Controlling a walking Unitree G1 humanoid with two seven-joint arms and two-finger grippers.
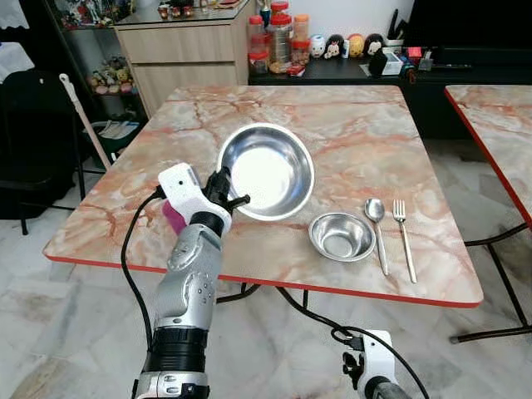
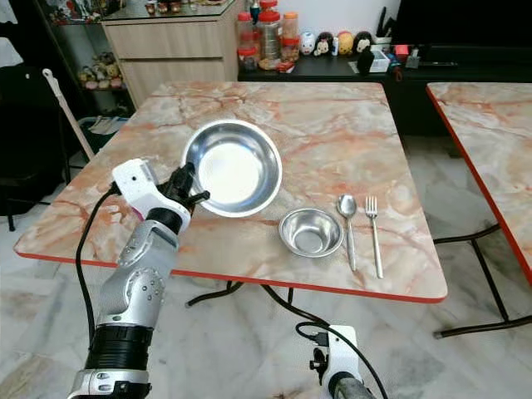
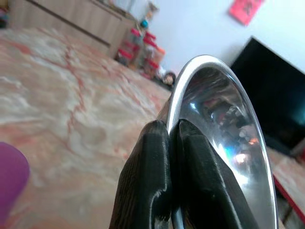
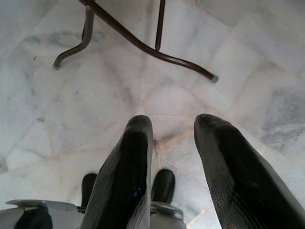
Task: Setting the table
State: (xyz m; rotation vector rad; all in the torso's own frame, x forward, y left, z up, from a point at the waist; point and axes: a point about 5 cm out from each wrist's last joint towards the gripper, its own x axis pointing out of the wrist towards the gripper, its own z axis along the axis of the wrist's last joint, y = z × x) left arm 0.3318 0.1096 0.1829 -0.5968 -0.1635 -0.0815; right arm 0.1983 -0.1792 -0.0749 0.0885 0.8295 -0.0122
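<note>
Partly hidden, purple cup [image 1: 173, 218] behind left end effector [image 1: 226, 193] pinching large bowl [image 1: 270, 170] rim

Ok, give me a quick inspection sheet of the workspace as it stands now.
Surface: marble-pattern table, red edge.
Job's things: large steel bowl tilted, rim pinched by left hand; small steel bowl, spoon and fork laid side by side.
Clutter: purple object beside left wrist.
Grippers: left hand shut on the bowl rim; right hand open, hanging over floor.
Cables: black cable along left arm.
Surroundings: second table, cabinet with jars.
</note>
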